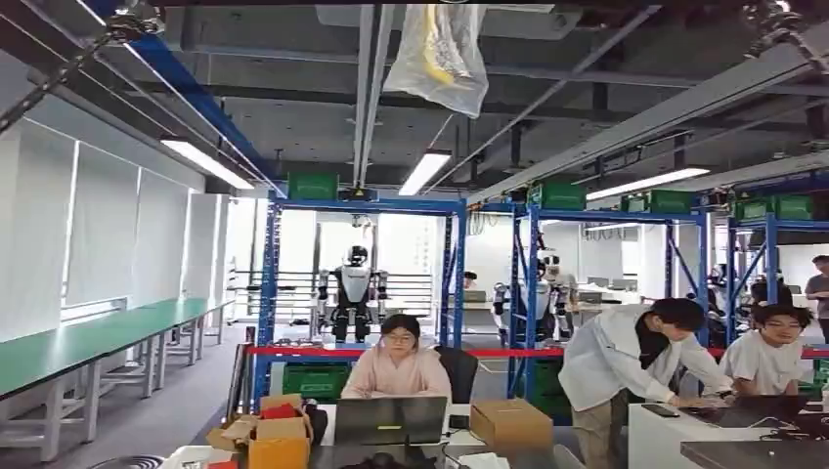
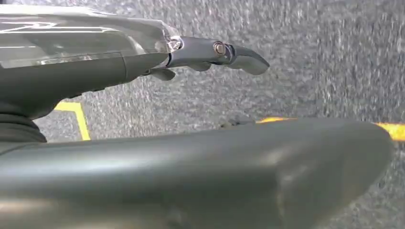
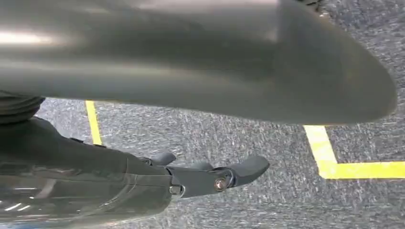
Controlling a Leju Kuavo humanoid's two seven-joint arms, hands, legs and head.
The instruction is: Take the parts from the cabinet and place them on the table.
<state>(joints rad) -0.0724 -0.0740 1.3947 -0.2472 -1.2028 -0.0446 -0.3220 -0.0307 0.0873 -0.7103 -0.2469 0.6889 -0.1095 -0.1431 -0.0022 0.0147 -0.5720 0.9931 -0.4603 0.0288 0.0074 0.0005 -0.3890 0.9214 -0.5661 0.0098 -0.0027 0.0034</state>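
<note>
Cabinet racks [image 1: 362,283] stand far ahead; left hand [image 2: 210,55] and right hand [image 3: 210,176] hang empty, fingers extended, over grey floor [image 3: 239,138].

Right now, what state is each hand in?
Left hand: open, holding nothing, fingers extended over the grey floor.
Right hand: open, holding nothing, fingers extended above the floor.

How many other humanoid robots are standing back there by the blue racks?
2. One robot stands in the open bay of the left blue rack; a second robot stands to its right, partly behind a rack post. More may be hidden behind the shelving.
</note>
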